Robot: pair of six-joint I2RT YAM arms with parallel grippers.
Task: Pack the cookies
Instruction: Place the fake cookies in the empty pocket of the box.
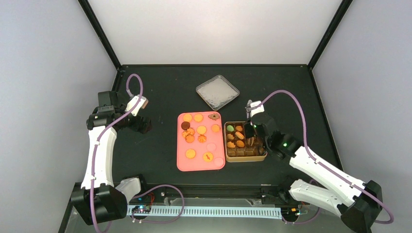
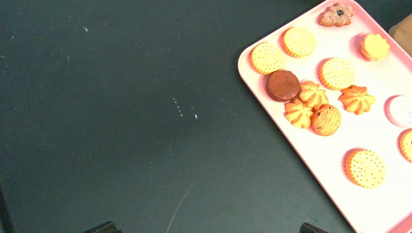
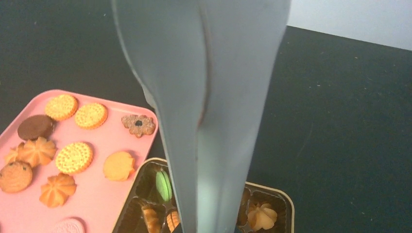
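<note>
Orange-golden cookies point(image 1: 198, 117) mostly sit on the pink tray point(image 1: 182, 160), some in the box point(image 1: 265, 156) at its 3 o'clock, so with the right gripper point(image 1: 250, 128) clamped on the metal tongs point(image 3: 214, 97) above it I'd squeeze gently, while the left gripper point(image 1: 142, 124) hangs at 9 o'clock, fingers spread apart.

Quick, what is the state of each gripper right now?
Left gripper: open, holding nothing.
Right gripper: closed on the metal tongs.

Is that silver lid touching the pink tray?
Apart. The top view shows bare black table between the lid and the tray.
</note>
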